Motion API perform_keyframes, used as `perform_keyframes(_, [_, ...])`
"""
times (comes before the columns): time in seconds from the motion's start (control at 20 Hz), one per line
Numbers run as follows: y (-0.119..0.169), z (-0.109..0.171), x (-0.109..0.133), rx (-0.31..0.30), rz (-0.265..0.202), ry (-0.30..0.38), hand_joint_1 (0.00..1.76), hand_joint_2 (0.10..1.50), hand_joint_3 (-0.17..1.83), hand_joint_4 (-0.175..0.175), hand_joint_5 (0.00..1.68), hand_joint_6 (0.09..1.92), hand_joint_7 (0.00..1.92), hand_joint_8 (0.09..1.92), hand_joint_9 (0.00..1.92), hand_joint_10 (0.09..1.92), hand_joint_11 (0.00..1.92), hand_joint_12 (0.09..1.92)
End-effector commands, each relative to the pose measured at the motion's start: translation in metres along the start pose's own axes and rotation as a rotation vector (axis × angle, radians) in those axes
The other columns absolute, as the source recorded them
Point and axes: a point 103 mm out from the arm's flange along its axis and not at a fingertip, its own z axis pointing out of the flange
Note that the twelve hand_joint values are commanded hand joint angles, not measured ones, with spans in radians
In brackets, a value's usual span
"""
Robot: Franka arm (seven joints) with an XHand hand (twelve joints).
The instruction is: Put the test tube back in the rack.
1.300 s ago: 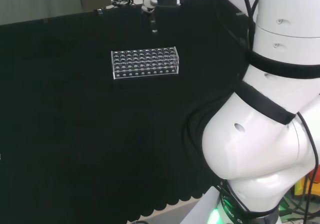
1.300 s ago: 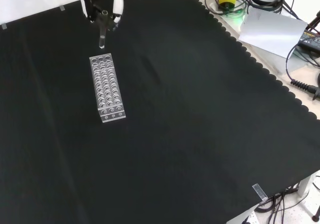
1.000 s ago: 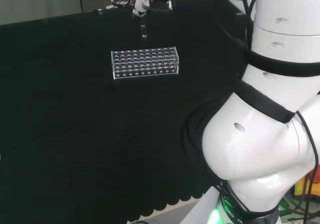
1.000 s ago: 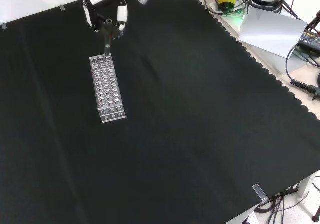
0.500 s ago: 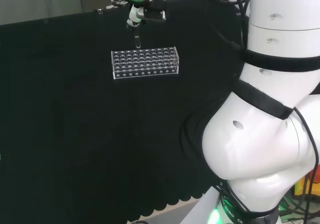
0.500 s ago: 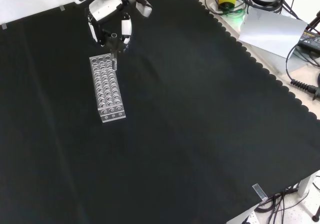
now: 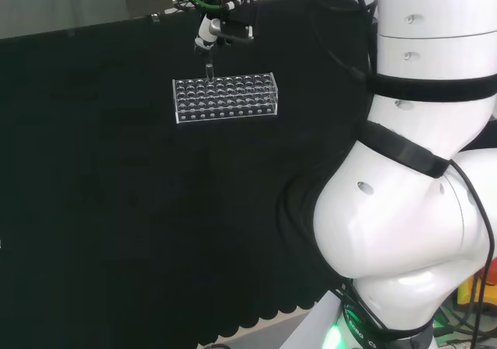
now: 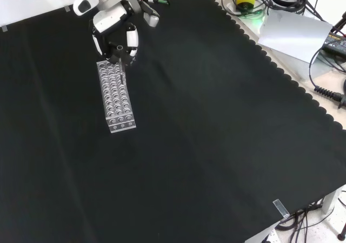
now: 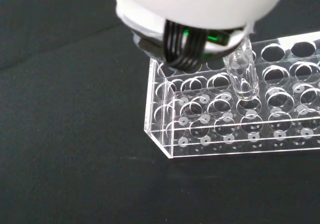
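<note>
test tube (image 9: 242, 74), gripped by the robot hand (image 8: 115, 31), hangs over the empty-looking rack (image 9: 240, 116).

Clear glossy plastic rack (image 9: 235, 114); clear smooth test tube (image 9: 241, 74); matt black cloth on surface (image 8: 216, 124).

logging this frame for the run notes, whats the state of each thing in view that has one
hand: shut on the test tube, above the rack's far end in the front view
test tube: held about upright, clear, its round bottom just over the rack's holes, not yet seated
rack: flat on the black cloth, the holes seen in the wrist view hold no tubes
</note>
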Motion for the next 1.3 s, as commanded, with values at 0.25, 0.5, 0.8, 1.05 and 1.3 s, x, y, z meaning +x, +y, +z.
perform_keyframes(0.25, [0.017,0.013,-0.013,0.039,0.026,0.043,1.44,0.56,0.74,-0.175,1.34,0.53,1.42,0.61,1.37,0.46,1.22,0.97])
perform_keyframes(0.5, [0.023,0.022,-0.017,0.057,0.027,0.045,1.44,0.55,0.74,-0.175,1.34,0.53,1.42,0.61,1.37,0.46,1.22,0.97])
perform_keyframes(0.8, [0.026,0.025,-0.027,0.075,0.026,0.061,1.44,0.55,0.75,-0.175,1.34,0.53,1.42,0.61,1.37,0.46,1.22,0.97])
perform_keyframes(1.05, [0.028,0.025,-0.03,0.081,0.034,0.065,1.44,0.55,0.75,-0.175,1.34,0.53,1.42,0.61,1.37,0.46,1.22,0.97])
perform_keyframes(1.3, [0.03,0.027,-0.031,0.088,0.039,0.055,1.44,0.55,0.75,-0.175,1.34,0.53,1.42,0.61,1.37,0.46,1.22,0.97])
